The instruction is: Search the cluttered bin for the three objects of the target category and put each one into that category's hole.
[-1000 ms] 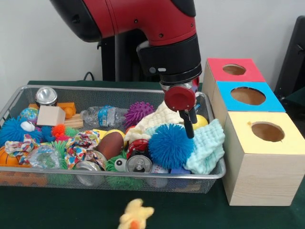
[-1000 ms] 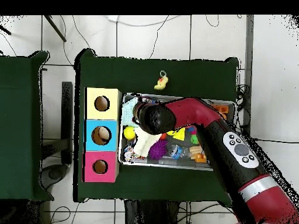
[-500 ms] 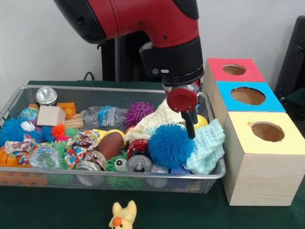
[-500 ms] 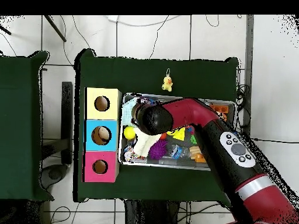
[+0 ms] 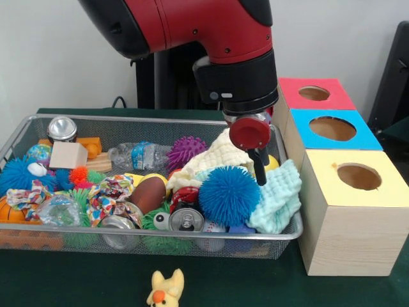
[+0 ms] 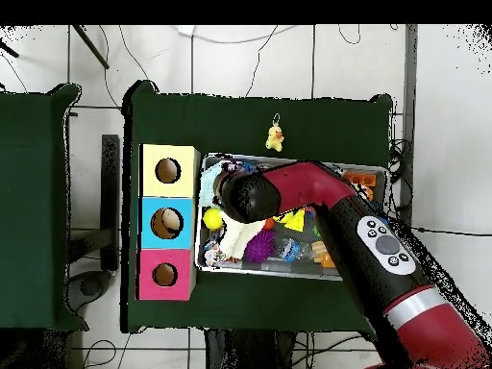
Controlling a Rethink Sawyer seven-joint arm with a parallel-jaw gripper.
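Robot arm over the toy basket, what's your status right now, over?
Tool low over the bin, grip state unclear. Blue spiky ball and pale cloths directly beneath. Three box holes unobstructed. Yellow plush duck outside the bin.

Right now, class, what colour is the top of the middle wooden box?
Blue top of the middle wooden box, clearest in the front view.

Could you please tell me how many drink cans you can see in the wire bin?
3: one upright at the far left corner, one lying at the front, one lying left of it. Others may be buried.
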